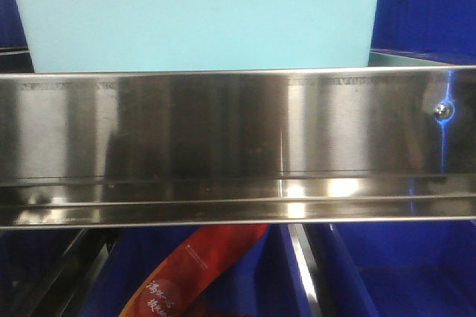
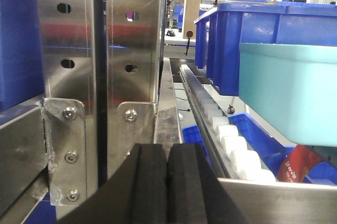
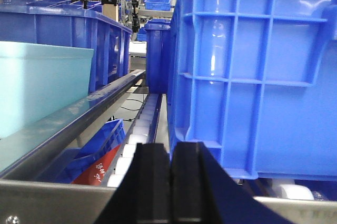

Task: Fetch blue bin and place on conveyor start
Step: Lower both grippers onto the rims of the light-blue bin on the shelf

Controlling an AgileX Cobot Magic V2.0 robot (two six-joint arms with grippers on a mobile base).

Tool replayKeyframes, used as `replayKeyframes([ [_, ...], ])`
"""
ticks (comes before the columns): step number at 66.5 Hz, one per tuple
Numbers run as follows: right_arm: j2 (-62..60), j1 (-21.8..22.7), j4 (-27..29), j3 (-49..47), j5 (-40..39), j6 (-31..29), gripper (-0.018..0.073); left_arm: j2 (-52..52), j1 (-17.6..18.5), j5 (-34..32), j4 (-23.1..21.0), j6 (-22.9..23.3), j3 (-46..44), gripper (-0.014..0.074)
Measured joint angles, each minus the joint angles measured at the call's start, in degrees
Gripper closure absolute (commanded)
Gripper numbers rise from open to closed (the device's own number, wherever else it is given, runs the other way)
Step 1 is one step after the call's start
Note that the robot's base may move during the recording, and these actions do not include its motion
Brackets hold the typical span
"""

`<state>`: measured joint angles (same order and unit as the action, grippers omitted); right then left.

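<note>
Stainless shelving filled the front view, its shiny shelf rail running straight across. At 12 o'clock above the rail, the blue bin sat on the shelf, with dark blue bins beside it. The left gripper and the right gripper each had black pads pressed together, holding nothing. A red packet lay at 6 o'clock.
</note>
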<state>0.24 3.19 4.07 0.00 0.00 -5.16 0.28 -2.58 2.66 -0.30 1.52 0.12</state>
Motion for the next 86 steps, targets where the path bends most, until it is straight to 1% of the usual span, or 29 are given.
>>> replayKeyframes([
  [37,-0.03,0.00,0.00,0.00,0.00,0.00,0.0724,0.00,0.00,0.00,0.00,0.00,0.00,0.0707],
  [43,-0.03,0.00,-0.11,0.00,-2.96,0.00,0.0724,0.00,0.00,-1.45,0.00,0.00,0.00,0.0707],
  [50,-0.03,0.00,-0.11,0.00,-8.70,0.00,0.0724,0.00,0.00,-6.17,-0.39,0.00,0.03,0.0707],
  [54,-0.03,0.00,-0.11,0.00,-9.99,0.00,0.0724,0.00,0.00,-7.05,-0.51,0.00,0.03,0.0707],
  [58,-0.12,0.00,-0.11,-1.40,-7.92,0.00,0.0724,0.00,0.00,-3.89,-0.51,0.00,-1.53,0.0707],
  [61,-0.12,0.00,-0.11,-3.54,-4.76,0.00,0.0724,0.00,0.00,-1.11,-0.51,0.00,-3.30,0.0707],
  [65,-0.12,0.00,-0.11,-7.12,0.00,0.00,0.0724,-0.03,0.00,2.67,-0.51,0.00,-6.51,0.0707],
  [75,0.20,0.00,-0.11,-16.09,12.51,0.00,0.0724,-0.13,0.00,9.32,-0.51,0.00,-14.59,0.0707],
  [81,2.62,0.00,-0.11,-20.86,19.58,0.00,0.0724,0.64,0.00,15.94,-0.63,0.00,-19.76,0.0707],
  [86,5.66,0.00,-0.11,-24.95,24.29,0.00,0.0724,3.13,0.00,21.92,-2.24,0.00,-24.11,0.0707],
])
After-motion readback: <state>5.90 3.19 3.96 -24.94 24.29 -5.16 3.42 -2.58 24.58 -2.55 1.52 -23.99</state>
